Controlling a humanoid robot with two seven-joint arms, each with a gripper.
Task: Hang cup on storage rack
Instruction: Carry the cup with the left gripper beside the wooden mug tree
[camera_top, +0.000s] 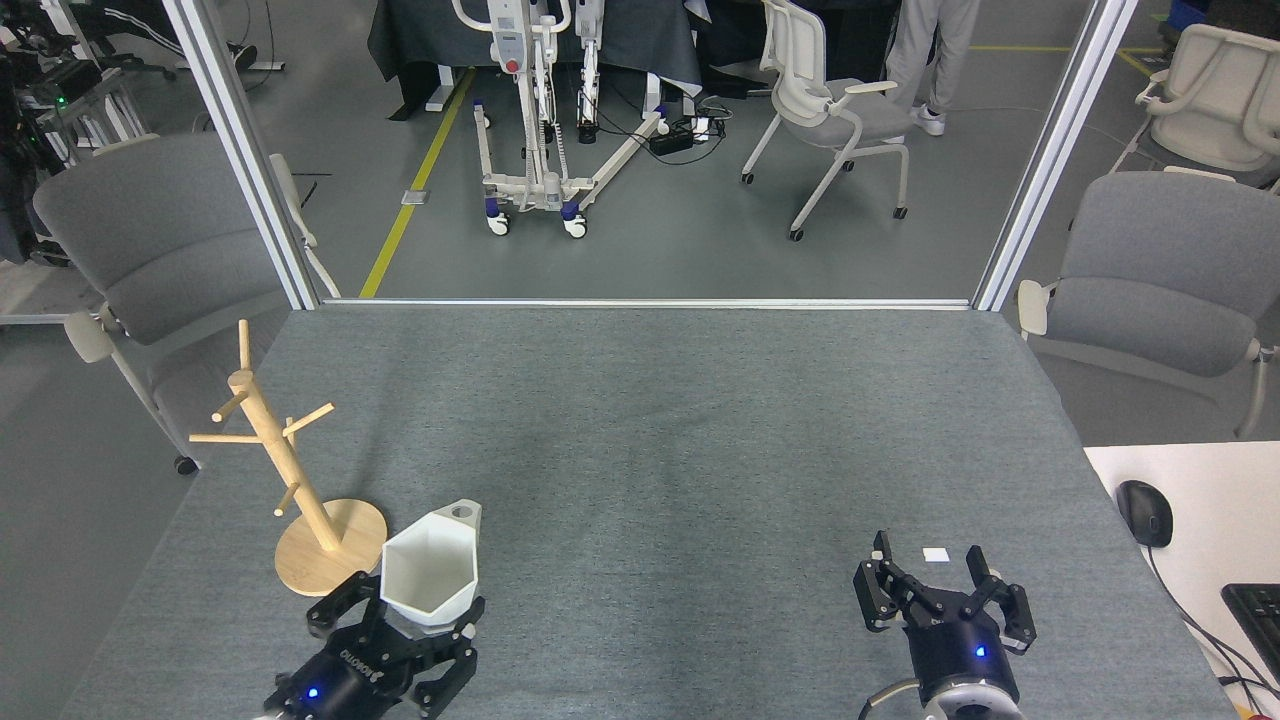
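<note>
At the near left edge of the tabletop, the cup is gripped upright by the left tool, its fingers closed against the lower sides, rim upward, handle turned away toward the far side. The lettering on the tool body is too small to be read with certainty. The rack is seen just beside the cup, its round base almost touched. The right tool is held open and empty, well apart to the right, near a small white tag. A mouse lies on the side desk.
</note>
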